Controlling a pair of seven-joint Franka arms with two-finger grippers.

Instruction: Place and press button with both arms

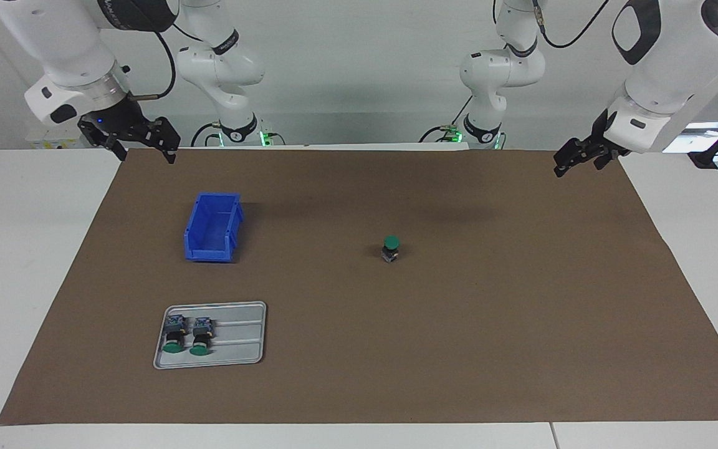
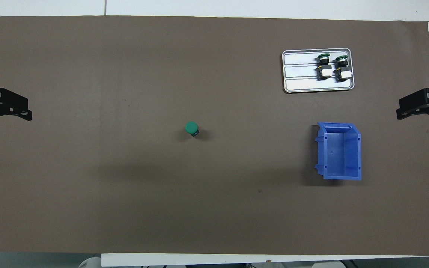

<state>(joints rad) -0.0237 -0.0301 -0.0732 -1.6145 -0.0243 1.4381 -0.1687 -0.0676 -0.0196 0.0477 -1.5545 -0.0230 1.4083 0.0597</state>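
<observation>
one button [image 1: 391, 247] upright mid-bench, placed, apparently unpressed; two more lie in tray [image 1: 253, 333]. left gripper [image 1: 577, 160] and right gripper [image 1: 141, 141] raised at bench ends, both spread, empty.

Robot lab, by my screens.
I see two white arms [image 1: 222, 62] bolted at a bench [image 1: 22, 249] under brown paper [image 1: 459, 343], bare wall.

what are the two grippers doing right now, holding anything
left gripper: open, empty, raised at the left arm's end of the table.
right gripper: open, empty, raised at the right arm's end.
</observation>
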